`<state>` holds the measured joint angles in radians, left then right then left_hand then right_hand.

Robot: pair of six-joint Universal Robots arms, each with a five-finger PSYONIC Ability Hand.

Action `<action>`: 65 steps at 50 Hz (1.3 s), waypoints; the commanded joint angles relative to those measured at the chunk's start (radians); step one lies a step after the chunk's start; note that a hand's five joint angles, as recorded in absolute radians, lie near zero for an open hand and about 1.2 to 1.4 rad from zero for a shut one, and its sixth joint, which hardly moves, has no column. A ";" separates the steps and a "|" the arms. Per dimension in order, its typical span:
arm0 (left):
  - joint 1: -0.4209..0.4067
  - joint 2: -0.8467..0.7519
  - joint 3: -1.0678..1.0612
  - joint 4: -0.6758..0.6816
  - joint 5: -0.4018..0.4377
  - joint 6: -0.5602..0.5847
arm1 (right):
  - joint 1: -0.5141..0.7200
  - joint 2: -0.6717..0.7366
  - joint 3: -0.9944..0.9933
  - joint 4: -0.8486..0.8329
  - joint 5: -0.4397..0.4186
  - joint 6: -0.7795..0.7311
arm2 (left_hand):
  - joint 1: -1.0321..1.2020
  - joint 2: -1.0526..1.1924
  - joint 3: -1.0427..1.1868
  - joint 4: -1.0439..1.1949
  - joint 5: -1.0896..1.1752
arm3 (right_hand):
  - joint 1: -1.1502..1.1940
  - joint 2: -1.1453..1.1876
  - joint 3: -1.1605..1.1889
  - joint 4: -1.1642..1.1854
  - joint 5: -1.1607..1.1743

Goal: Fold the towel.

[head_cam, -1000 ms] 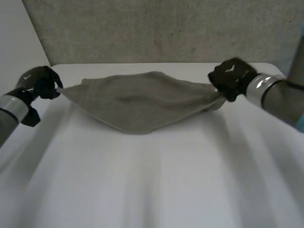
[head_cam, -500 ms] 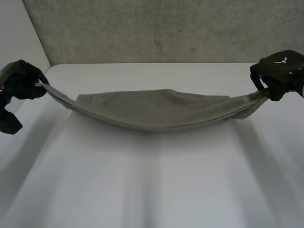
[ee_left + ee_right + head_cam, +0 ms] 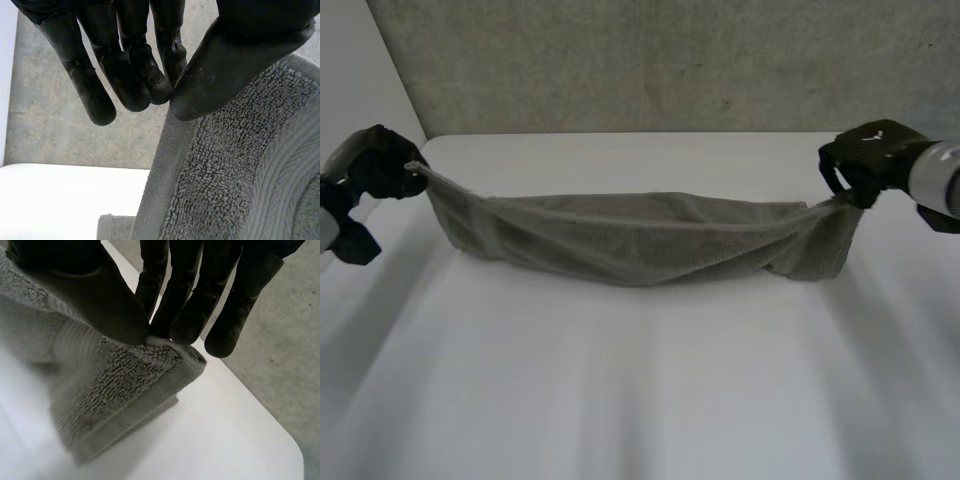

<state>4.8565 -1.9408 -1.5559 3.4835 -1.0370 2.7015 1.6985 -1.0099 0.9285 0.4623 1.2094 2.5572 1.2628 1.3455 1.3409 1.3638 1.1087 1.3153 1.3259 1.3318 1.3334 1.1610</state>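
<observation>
Since half a second ago both arms have drawn in a little toward the towel. The right robot hand has moved in more than the left robot hand. The towel was then a thin, taut, sagging band; now it hangs slacker and deeper, with more of its face showing and its two ends drooping below the grips.

The towel spans the gap between the two robot hands, above the far half of the table, with the grey wall behind it. The left robot hand holds the towel's left end: in its wrist view the thumb presses the towel's hem against the fingertips in a tight pinch. The right robot hand pinches the towel's right end the same way, thumb against fingers, at a folded corner above the table.

The towel is grey-olive terry with a looped pile and a flat woven band along its hem. It is doubled lengthwise, creased in long folds from end to end. Its lowest fold appears to rest on the table.
</observation>
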 commanded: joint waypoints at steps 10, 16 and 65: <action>-0.072 -0.297 0.281 -0.029 -0.225 0.007 | 0.112 0.327 -0.325 -0.060 0.182 0.063 | 0.133 0.051 0.055 0.032 0.113 | 0.081 0.070 0.064 0.063 0.061; -0.096 -0.385 0.367 -0.037 -0.262 0.011 | 0.135 0.425 -0.428 -0.062 0.239 0.063 | 0.133 0.051 0.055 0.032 0.113 | 0.081 0.070 0.064 0.063 0.061; -0.149 -0.543 0.634 -0.038 -0.264 0.012 | 0.168 0.492 -0.513 -0.277 0.383 0.152 | -0.603 -0.686 -0.681 -0.704 -0.623 | -1.141 -1.151 -1.157 -1.159 -1.161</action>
<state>4.7075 -2.4919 -0.9217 3.4527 -1.3049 2.7100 1.8646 -0.4549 0.4016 0.1501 1.6056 2.6568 0.6821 0.6975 0.7073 0.7005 0.4942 0.2432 0.2479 0.2482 0.2566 0.0618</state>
